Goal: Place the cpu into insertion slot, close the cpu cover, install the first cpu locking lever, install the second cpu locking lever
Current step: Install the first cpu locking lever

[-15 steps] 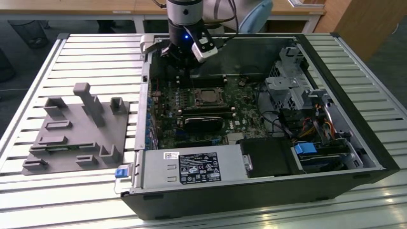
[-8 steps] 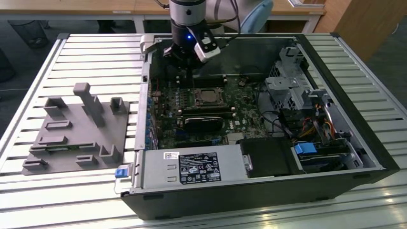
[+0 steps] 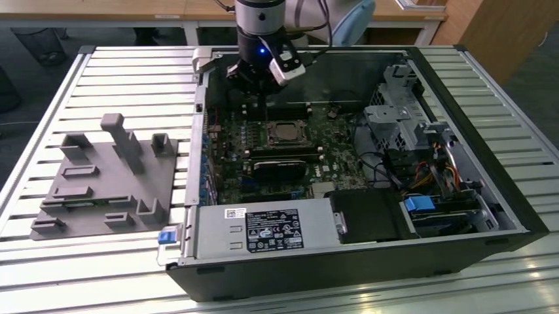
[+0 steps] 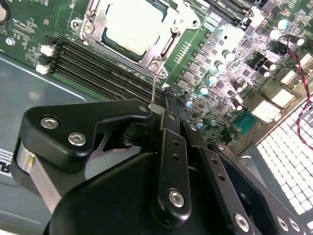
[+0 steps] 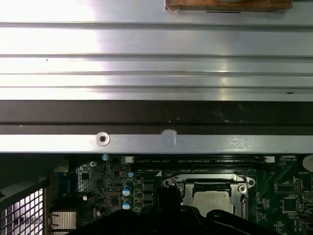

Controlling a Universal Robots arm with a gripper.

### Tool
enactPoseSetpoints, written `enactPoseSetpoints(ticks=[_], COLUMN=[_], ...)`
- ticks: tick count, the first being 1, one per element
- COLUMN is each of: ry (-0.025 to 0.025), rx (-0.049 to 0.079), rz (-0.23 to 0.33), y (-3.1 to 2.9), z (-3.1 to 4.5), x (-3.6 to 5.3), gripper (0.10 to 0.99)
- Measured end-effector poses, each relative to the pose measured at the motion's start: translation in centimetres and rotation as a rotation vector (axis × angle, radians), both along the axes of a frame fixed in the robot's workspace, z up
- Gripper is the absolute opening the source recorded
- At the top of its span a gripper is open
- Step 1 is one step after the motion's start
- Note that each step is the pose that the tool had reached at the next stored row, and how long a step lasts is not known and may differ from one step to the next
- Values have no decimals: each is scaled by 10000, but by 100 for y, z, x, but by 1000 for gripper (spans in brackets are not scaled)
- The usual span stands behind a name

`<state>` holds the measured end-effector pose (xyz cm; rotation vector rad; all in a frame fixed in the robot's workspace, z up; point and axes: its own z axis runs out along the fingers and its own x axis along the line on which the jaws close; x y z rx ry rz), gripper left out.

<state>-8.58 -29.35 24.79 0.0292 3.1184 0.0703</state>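
I've got my gripper [image 4: 157, 108] over the board [image 4: 230, 68], just beside the insertion slot [image 4: 157, 68]; the cpu [image 4: 134, 24] lies in it, memory slots [image 4: 98, 68] alongside.

A lab: open computer case [image 3: 349, 268] on slatted aluminium bench [image 3: 131, 72], wooden desks [image 3: 105, 10] behind.

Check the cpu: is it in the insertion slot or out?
In. The cpu lies flat inside the insertion slot, its pale metal top framed by the silvery rim in the second wrist view.
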Motion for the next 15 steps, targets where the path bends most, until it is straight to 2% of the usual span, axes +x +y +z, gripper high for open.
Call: enactPoseSetpoints(ticks=[6, 11, 13, 14, 15], ry=[1, 2, 2, 1, 1], rx=[-1, -1, 16, 94, 273], rz=[0, 0, 2, 1, 0], y=[0, 0, -1, -1, -1], z=[-4, -7, -8, -9, -10], x=[108, 248, 265, 265, 266], gripper=[106, 106, 106, 106, 106])
